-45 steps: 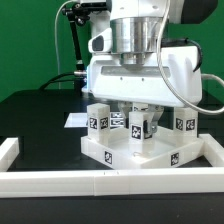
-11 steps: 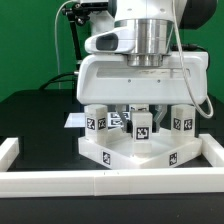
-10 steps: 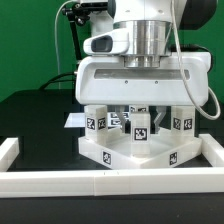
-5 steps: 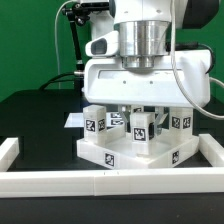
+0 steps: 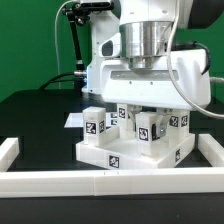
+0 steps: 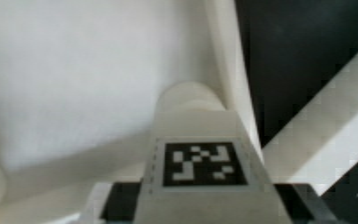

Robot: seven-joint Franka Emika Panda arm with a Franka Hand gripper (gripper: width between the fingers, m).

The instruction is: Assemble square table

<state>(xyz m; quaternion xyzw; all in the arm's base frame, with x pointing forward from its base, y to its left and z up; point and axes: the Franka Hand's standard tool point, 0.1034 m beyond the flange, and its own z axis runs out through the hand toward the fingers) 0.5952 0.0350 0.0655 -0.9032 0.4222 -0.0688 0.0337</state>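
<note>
We see the gripper (image 5: 143,108) low over the white tabletop (image 5: 120,156), which lies on the black table (image 5: 35,110) inside the white bars (image 5: 100,183). Its fingers (image 6: 126,198) are narrowed on a tagged leg (image 6: 206,150), held upright over the tabletop beside another leg (image 5: 93,124)

Green wall (image 5: 25,40) behind a black table (image 5: 35,115).

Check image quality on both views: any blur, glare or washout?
Exterior view: sharp, evenly lit; white tabletop slightly washed out, tags still readable. Wrist view: soft and blurry, leg in the lower middle of the frame, its tag fuzzy, white surfaces blend together.
</note>
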